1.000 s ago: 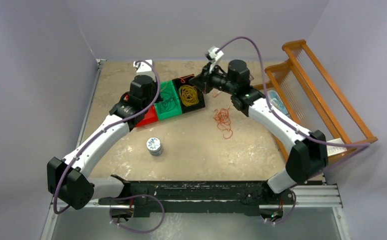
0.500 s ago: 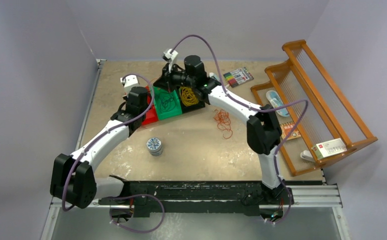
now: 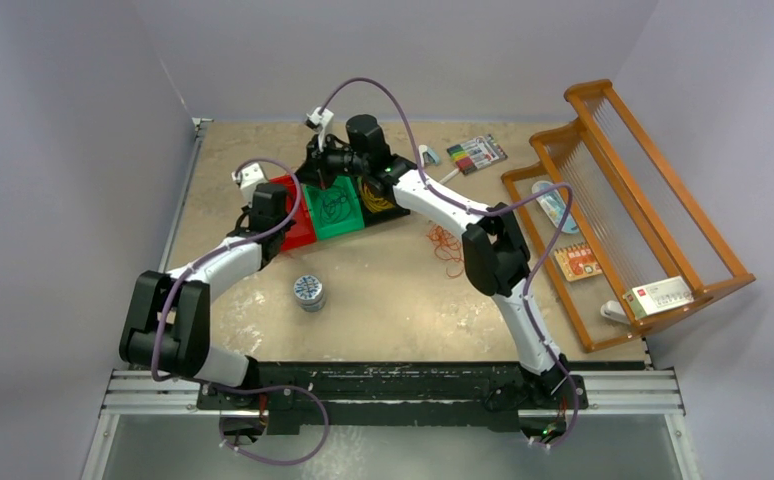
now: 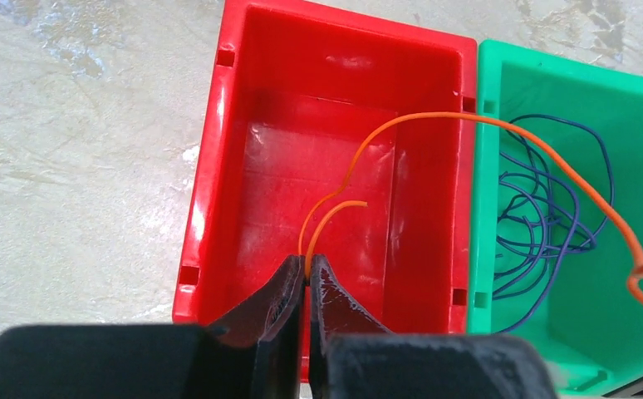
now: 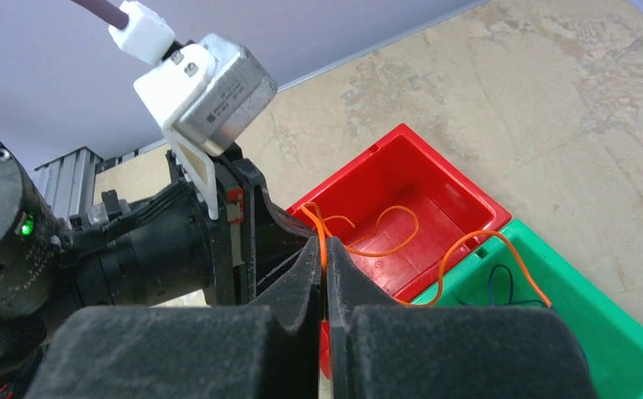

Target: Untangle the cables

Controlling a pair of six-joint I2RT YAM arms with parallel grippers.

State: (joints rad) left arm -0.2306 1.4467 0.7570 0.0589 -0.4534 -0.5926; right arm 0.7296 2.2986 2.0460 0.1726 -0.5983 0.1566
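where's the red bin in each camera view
Top external: the red bin is in the upper middle, left of centre.
Left wrist: the red bin fills the centre, just beyond the left gripper.
Right wrist: the red bin is centre-right, beyond the right gripper.
Shared landmark: the green bin set against its side.
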